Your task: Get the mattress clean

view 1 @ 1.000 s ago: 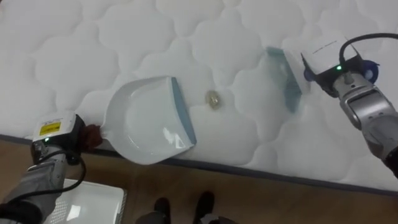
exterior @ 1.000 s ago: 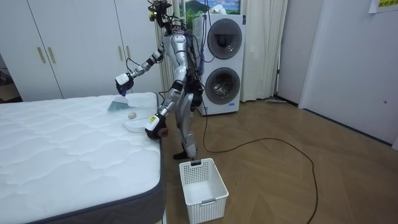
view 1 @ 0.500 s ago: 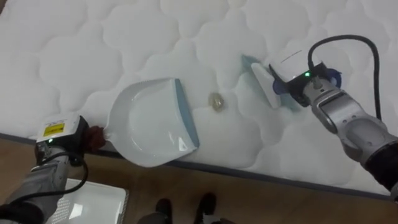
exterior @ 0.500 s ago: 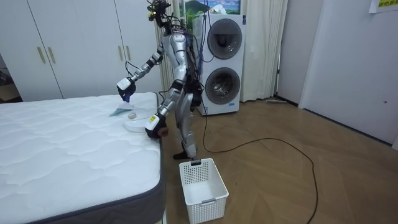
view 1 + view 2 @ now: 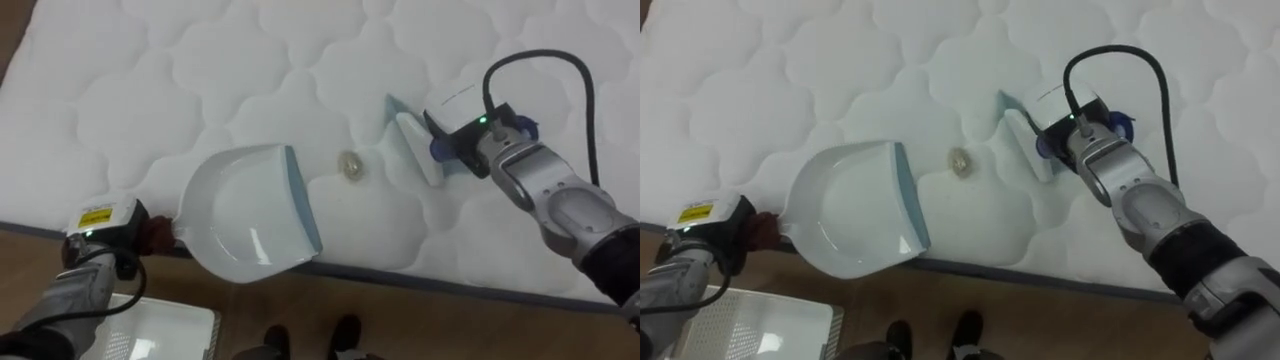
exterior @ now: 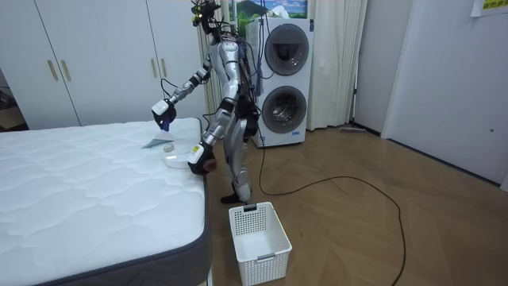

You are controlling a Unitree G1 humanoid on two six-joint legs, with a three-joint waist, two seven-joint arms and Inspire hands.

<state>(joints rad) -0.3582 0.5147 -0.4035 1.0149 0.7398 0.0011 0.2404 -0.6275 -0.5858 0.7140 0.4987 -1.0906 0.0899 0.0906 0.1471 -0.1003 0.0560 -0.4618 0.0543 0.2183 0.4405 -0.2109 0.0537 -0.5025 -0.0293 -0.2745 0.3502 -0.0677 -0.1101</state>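
Robot's standing at the near edge of the bed, with the washing machines behind it in the room view. The left hand is curled round the reddish handle of a white dustpan that lies flat on the bed at the near edge, its grey-blue lip facing 3 o'clock. A small crumpled scrap sits on the bed at about 2 o'clock from that lip, near it but not touching. At 3 o'clock from the scrap is a brush, close but apart, bristles down at the bed top. The right hand is clamped round its blue handle. There's a white basket on the floor at 7 o'clock from the dustpan
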